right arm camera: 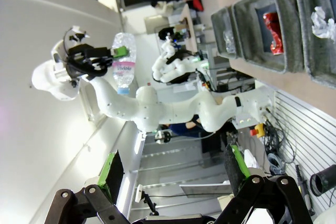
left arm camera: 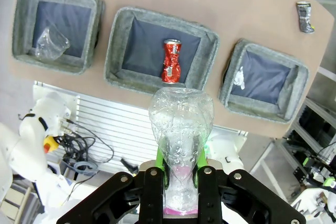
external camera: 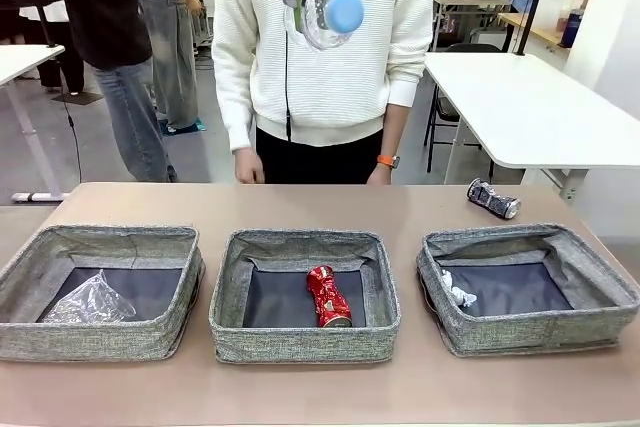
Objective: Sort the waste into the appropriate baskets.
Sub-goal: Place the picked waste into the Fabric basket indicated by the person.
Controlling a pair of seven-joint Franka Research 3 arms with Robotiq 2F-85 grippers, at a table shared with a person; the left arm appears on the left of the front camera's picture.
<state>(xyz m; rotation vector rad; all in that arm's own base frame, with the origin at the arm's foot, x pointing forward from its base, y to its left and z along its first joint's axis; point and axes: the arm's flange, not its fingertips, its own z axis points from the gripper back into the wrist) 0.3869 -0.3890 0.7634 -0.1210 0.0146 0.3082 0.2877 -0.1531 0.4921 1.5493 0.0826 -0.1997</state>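
We see the left gripper [left arm camera: 178, 174] pinching the bottle [left arm camera: 180, 129] high above the baskets [external camera: 305, 297]; the right gripper [right arm camera: 176, 174] stands spread wide.

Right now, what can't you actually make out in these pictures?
- Clear pink-labelled blue-capped bottle in the front view: the left gripper is cut off by the top edge.
- Bottle cap in the left wrist view: out of sight at the bottle's far end.
- Crushed dark-silver can: print too small.
- Crumpled white paper ball: partly behind the grey woven basket wall.
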